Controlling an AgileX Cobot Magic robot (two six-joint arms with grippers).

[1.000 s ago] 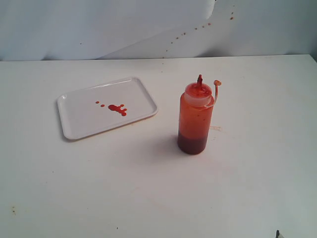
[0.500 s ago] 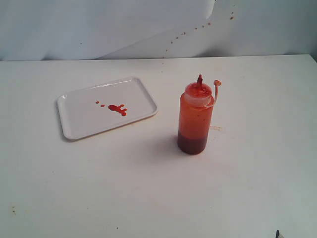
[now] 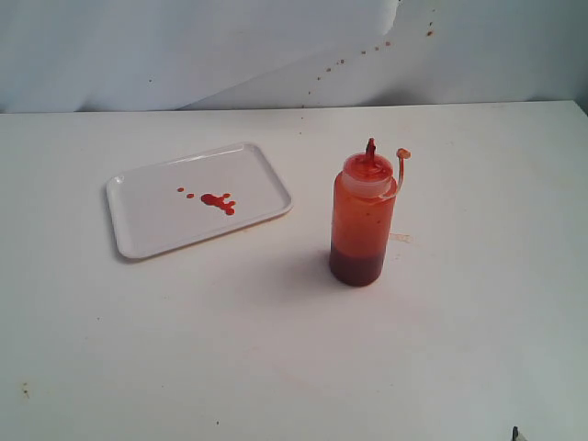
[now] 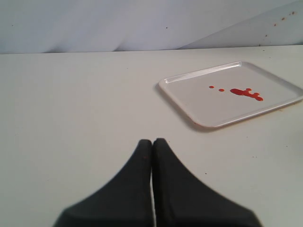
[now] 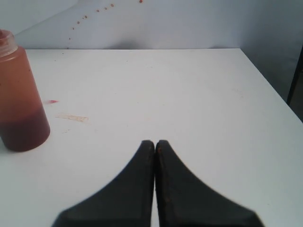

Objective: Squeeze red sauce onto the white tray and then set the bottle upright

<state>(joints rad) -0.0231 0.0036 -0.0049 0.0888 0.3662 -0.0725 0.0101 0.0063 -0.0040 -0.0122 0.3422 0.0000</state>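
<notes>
- Closest to each wrist camera, left hand [image 4: 152, 142] and right hand [image 5: 155, 144] sit low over the desk [image 3: 276, 367], each pressed together and empty.
- Mid-desk, the bottle [image 3: 361, 220] stands upright, long axis vertical, well apart from both; the right hand looks nearer.
- At ten o'clock from it, the white tray [image 3: 147, 220] holds red sauce [image 3: 219, 200].

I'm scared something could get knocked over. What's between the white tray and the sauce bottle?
Only bare table lies between the white tray and the bottle, as the exterior view shows.
</notes>
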